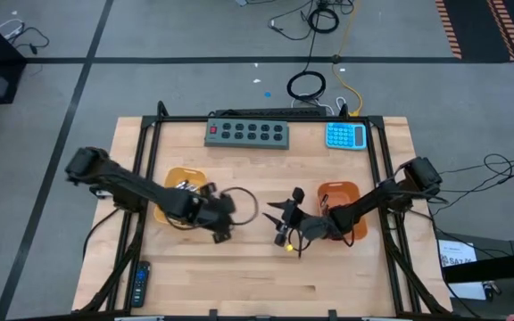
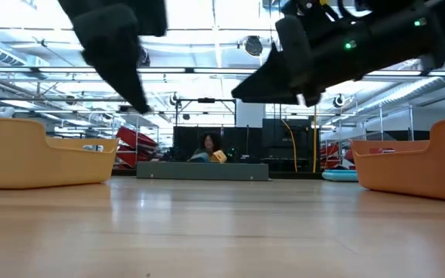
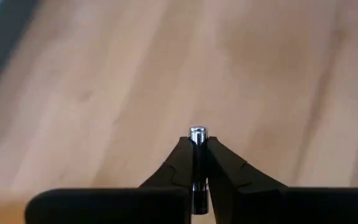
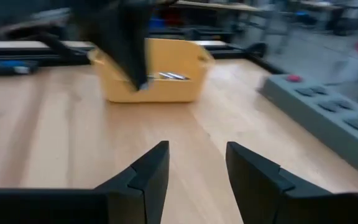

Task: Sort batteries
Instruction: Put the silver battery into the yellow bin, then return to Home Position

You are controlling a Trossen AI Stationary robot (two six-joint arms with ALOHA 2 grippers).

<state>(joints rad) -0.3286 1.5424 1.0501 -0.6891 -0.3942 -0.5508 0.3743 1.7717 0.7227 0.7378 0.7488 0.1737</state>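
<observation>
My left gripper (image 3: 197, 148) is shut on one small battery (image 3: 197, 133) whose silvery end cap sticks out past the fingertips. In the high view it hovers just right of the left orange tray (image 1: 186, 198), above the table. Several silvery batteries (image 4: 173, 76) lie in that tray. My right gripper (image 4: 194, 163) is open and touches nothing. It is above the table's middle, left of the right orange tray (image 1: 341, 207), facing the left tray. In the low view both grippers hang clear of the wood. My left gripper pinches the battery between its two fingers (image 3: 178, 163), which lie along the battery's length. Its silvery cap end (image 3: 197, 132) pokes out beyond the fingertips. The battery is lifted clear of the table.
A grey power strip (image 1: 248, 133) and a blue calculator (image 1: 345, 135) lie along the far edge. A black remote (image 1: 140, 283) sits near the left near corner. Bare wood stretches between the two trays and toward the near edge. A person sits in the room behind (image 2: 208, 145).
</observation>
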